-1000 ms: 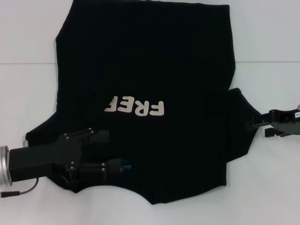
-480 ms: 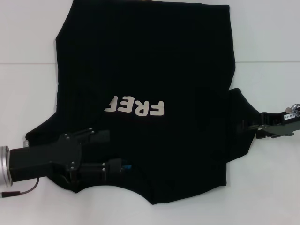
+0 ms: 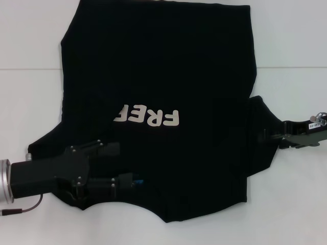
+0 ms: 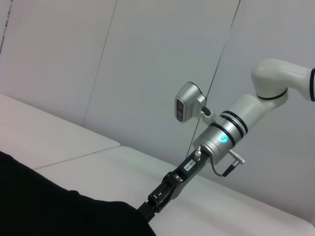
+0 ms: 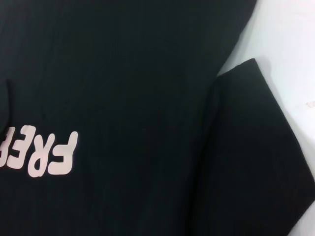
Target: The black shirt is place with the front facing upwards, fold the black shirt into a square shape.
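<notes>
The black shirt [image 3: 153, 66] lies spread on the white table [image 3: 30, 41], front up, with its pale "FREE" lettering [image 3: 148, 117] showing; it also shows in the left wrist view [image 4: 39, 206] and the right wrist view [image 5: 123, 73]. My left gripper [image 3: 125, 164] rests over the shirt's near left part, beside the collar, where a bit of blue label [image 3: 139, 181] peeks out. My right gripper [image 3: 273, 140] is open at the outer edge of the right sleeve [image 3: 260, 132]; the left wrist view shows the right gripper [image 4: 150, 206] low at the cloth's edge.
A seam [image 3: 291, 67] runs across the table top behind the shirt's middle. Bare white table surface [image 3: 291, 204] lies to the right of the shirt and in front of it. A grey cable [image 3: 23, 208] hangs from my left arm.
My right gripper has moved slightly left, still at the right sleeve's edge. The left gripper and the shirt have stayed put.
</notes>
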